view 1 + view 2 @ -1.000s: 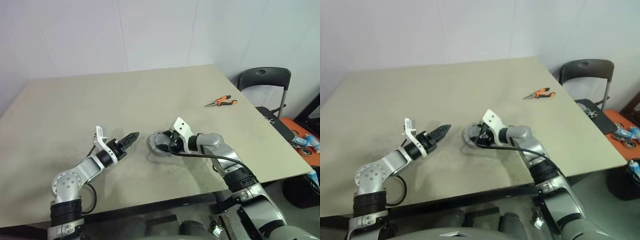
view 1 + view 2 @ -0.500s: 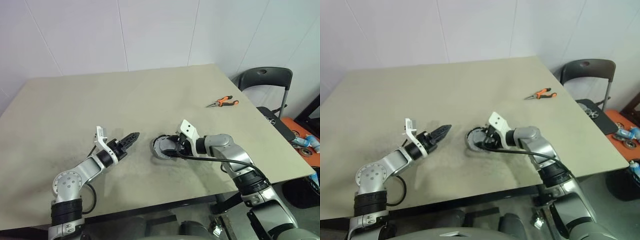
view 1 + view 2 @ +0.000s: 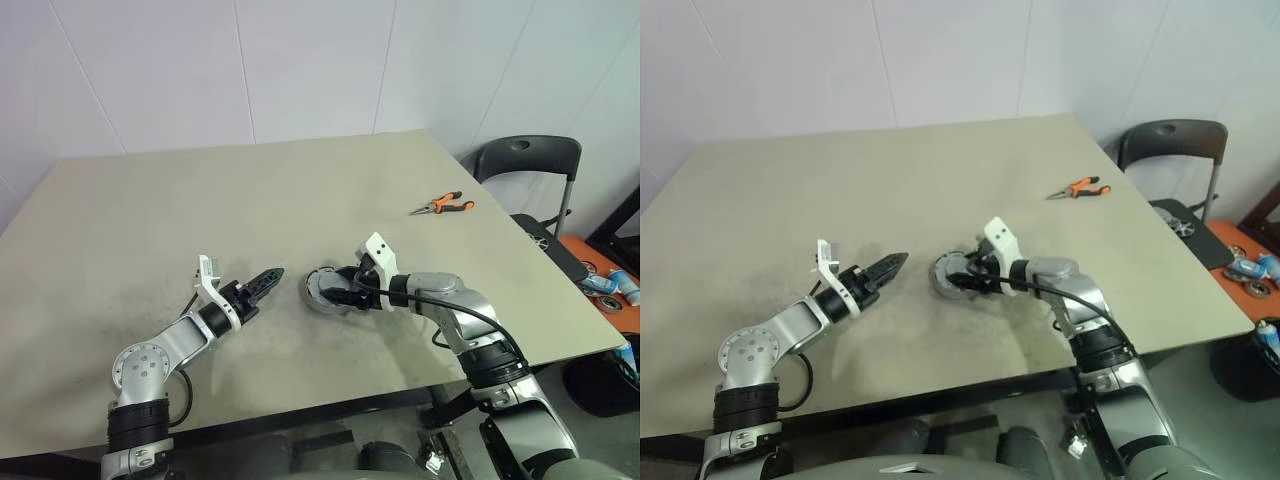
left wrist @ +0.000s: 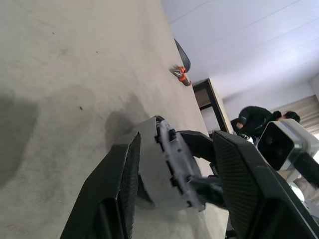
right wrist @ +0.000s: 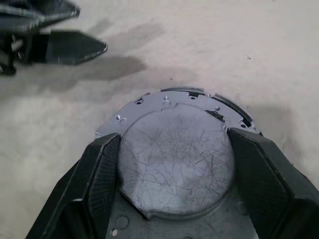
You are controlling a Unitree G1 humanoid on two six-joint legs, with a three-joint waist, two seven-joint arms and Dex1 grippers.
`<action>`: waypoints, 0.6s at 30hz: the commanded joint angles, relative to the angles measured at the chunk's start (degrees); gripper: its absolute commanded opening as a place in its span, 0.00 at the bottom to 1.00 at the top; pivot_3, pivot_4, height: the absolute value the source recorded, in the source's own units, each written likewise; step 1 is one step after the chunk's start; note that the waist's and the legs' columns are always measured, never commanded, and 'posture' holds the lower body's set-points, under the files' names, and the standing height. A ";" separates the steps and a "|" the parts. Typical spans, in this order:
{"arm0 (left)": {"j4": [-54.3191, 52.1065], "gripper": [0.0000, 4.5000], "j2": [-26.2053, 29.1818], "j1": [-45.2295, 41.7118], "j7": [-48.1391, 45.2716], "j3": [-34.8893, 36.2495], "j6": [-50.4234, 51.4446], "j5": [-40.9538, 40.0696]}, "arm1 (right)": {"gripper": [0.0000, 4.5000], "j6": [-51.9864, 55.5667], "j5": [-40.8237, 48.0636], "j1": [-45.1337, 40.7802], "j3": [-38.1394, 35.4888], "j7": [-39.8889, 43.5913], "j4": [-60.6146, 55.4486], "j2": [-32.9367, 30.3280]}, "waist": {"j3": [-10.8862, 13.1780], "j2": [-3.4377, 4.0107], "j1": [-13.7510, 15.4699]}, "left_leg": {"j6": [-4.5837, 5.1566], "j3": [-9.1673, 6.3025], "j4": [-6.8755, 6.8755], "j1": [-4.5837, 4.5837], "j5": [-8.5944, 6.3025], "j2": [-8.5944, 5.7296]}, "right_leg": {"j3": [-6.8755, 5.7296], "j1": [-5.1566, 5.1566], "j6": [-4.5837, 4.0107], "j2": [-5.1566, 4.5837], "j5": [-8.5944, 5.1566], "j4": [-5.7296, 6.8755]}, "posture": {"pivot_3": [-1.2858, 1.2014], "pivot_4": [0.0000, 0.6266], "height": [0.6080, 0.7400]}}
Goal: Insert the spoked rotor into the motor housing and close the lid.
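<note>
One motor housing (image 3: 322, 290), one pliers (image 3: 441, 205), one chair (image 3: 527, 170).

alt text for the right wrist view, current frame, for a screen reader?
The right gripper has its two black fingers on either side of a round grey metal motor part with a scratched flat face and a holed flange, over the beige table. Beyond it, apart from the part, the left gripper points in, throwing a shadow.
</note>
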 commanded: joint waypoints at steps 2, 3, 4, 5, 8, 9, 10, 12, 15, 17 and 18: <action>-0.02 0.54 0.72 -1.00 -1.26 0.47 -0.71 0.21 | 0.68 1.33 2.51 -0.10 -1.94 -1.43 -2.11 1.46 | 0.00 0.00 -0.07 | 0.00 0.00 -0.03 -0.03 0.00 0.00 | 0.00 -0.02 0.00 0.00 0.00 -0.03 | 0.52 0.00 1.00; 0.18 0.54 0.89 -1.15 -1.34 0.56 -0.67 0.20 | 0.68 1.41 2.68 -0.01 -1.90 -1.65 -2.40 1.69 | 0.00 0.01 -0.08 | 0.00 0.01 -0.04 -0.04 0.00 0.00 | 0.00 -0.04 0.00 0.00 0.00 -0.03 | 0.52 0.00 1.00; 0.43 0.54 1.05 -1.37 -1.39 0.63 -0.62 0.20 | 0.68 1.46 2.97 0.02 -1.94 -1.80 -2.60 1.94 | 0.00 0.01 -0.09 | 0.00 0.01 -0.05 -0.05 0.00 0.00 | 0.00 -0.06 0.00 0.00 0.00 -0.02 | 0.52 0.00 1.00; 0.71 0.54 1.24 -1.60 -1.46 0.73 -0.58 0.17 | 0.68 1.35 3.16 0.06 -1.91 -1.89 -2.83 2.16 | 0.00 0.01 -0.11 | 0.00 0.01 -0.05 -0.06 0.00 0.00 | 0.00 -0.07 0.00 0.00 0.00 -0.02 | 0.52 0.00 1.00; 1.77 0.54 1.93 -2.28 -1.88 1.01 -0.53 0.18 | 0.68 -0.46 2.69 0.11 -1.81 -3.04 -3.05 2.78 | 0.01 0.01 -0.17 | -0.01 0.01 -0.03 -0.05 0.00 0.00 | 0.01 -0.07 0.00 0.01 0.00 0.00 | 0.52 0.00 1.00; 2.00 0.54 2.06 -2.37 -2.03 1.04 -0.55 0.22 | 0.68 -1.59 1.87 0.11 -1.73 -4.08 -2.98 2.91 | 0.01 0.01 -0.19 | -0.01 0.01 -0.03 -0.05 0.00 0.00 | 0.00 -0.07 0.00 0.01 0.00 0.01 | 0.52 0.00 1.00; 2.15 0.54 2.14 -2.40 -2.17 1.05 -0.56 0.27 | 0.68 -2.54 1.10 0.03 -1.66 -5.04 -2.78 3.01 | 0.01 0.01 -0.21 | -0.01 0.01 -0.03 -0.06 0.00 0.00 | 0.00 -0.07 0.00 0.01 0.00 0.01 | 0.52 0.00 1.00; 2.46 0.54 2.34 -2.48 -2.42 1.11 -0.55 0.33 | 0.68 -4.61 -0.49 -0.16 -0.84 -5.98 -2.51 2.81 | 0.01 0.02 -0.35 | -0.01 0.01 -0.03 -0.06 0.00 0.00 | 0.01 -0.08 0.00 0.01 0.00 0.01 | 0.52 0.00 1.00; 2.51 0.54 2.34 -2.23 -2.65 1.02 -0.62 0.41 | 0.68 -8.97 -4.53 0.40 1.63 -7.93 -2.19 2.27 | 0.01 0.02 -0.45 | -0.01 0.01 -0.04 -0.08 0.01 0.00 | 0.01 -0.08 0.00 0.02 0.00 0.00 | 0.52 0.00 1.00; 2.39 0.54 2.23 -2.04 -2.64 0.94 -0.68 0.45 | 0.68 -10.01 -5.55 0.76 2.39 -8.32 -2.09 2.29 | 0.01 0.02 -0.56 | -0.01 0.01 -0.03 -0.10 0.01 -0.01 | 0.01 -0.09 0.00 0.02 0.00 0.00 | 0.52 0.00 1.00; 2.26 0.54 2.14 -1.96 -2.59 0.93 -0.70 0.40 | 0.68 -10.25 -5.85 1.11 3.03 -7.81 -2.50 1.99 | 0.01 0.02 -0.61 | -0.01 0.01 -0.03 -0.10 0.01 -0.01 | 0.02 -0.09 0.00 0.02 0.00 0.00 | 0.52 0.00 1.00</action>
